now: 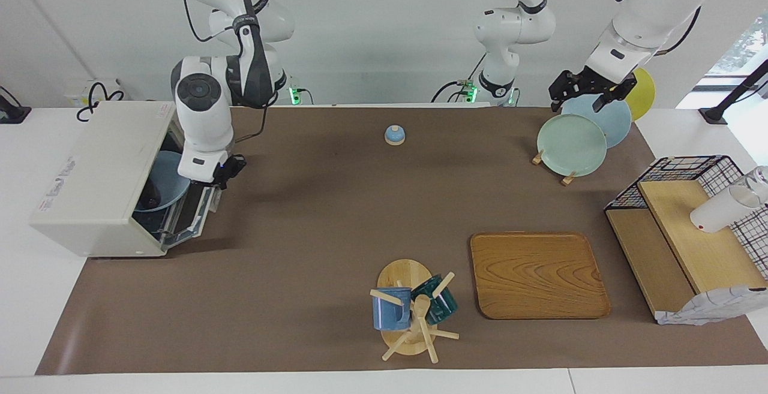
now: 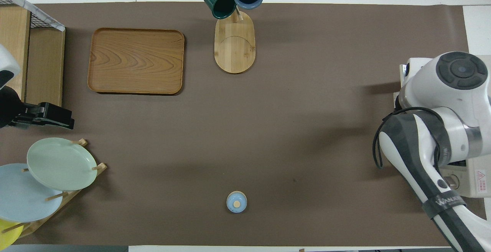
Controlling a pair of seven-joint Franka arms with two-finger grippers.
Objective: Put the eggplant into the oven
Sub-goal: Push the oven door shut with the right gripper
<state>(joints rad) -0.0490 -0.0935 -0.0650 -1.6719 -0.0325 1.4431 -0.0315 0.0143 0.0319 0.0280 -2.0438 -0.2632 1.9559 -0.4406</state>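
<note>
1. At the door of the open oven (image 1: 96,172) with my right gripper (image 1: 207,187); whether its fingers are spread, I cannot tell.
2. Something dark, perhaps the eggplant (image 1: 155,193), lies in a blue bowl (image 1: 165,187) inside.
3. My left gripper (image 1: 591,91) hangs open over the plates (image 1: 570,145).

The right arm's wrist covers the mouth of the oven (image 1: 99,172); the right gripper (image 1: 201,193) is outside, at the door, fingers hidden. The eggplant cannot be made out within. In the overhead view the arm hides most of the oven, cut by the edge. The white cup (image 1: 723,205) is cut off at the frame's edge.
</note>
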